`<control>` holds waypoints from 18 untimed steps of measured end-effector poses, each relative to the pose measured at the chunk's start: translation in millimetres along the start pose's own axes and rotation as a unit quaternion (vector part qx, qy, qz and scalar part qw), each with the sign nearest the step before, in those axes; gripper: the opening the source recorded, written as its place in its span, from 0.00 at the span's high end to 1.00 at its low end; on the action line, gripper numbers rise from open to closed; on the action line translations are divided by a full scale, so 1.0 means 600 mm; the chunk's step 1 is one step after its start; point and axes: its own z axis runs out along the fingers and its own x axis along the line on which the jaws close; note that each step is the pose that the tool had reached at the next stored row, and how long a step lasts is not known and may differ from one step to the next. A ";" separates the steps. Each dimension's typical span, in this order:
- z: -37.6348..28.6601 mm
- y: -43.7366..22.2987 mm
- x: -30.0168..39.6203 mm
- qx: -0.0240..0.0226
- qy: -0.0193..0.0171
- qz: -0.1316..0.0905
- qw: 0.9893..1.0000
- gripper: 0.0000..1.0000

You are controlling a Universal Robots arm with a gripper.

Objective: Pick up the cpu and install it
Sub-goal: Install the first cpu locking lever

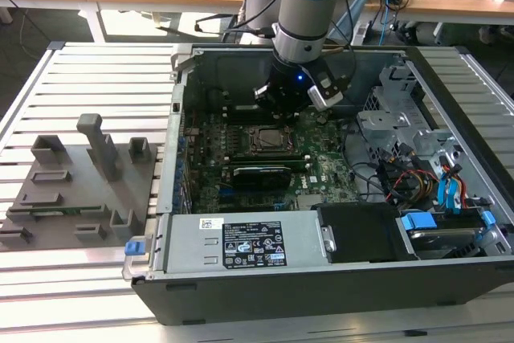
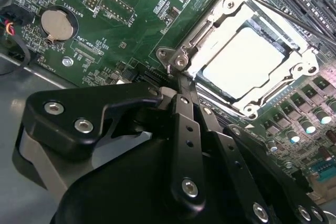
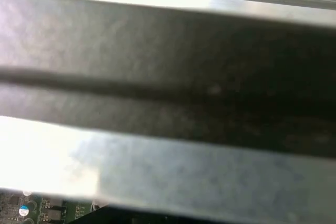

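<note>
The cpu (image 2: 245,62) lies flat inside the motherboard socket (image 2: 294,72), its pale top bright under the light and the metal load frame closed around its edges. My gripper (image 2: 177,74) is shut with nothing between its fingers, its tip right at the socket's corner by the retention lever. In the exterior view my gripper (image 1: 280,107) hangs low inside the open computer case (image 1: 173,130), just behind the socket (image 1: 267,140) on the green motherboard (image 1: 321,170).
Grey plastic fixture blocks (image 1: 76,186) stand on the slatted table at the exterior view's left. Inside the case are the power supply (image 1: 241,244), a drive cage (image 1: 401,126), blue-tabbed drives (image 1: 450,222) and loose cables (image 1: 401,178). A coin battery (image 2: 55,24) sits on the board.
</note>
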 end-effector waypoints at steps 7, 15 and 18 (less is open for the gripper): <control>-0.018 0.001 0.000 0.004 0.000 0.000 1.000 0.89; -0.022 -0.006 0.001 0.052 0.006 0.001 0.999 0.89; -0.023 -0.011 0.002 0.066 0.008 0.002 0.998 0.89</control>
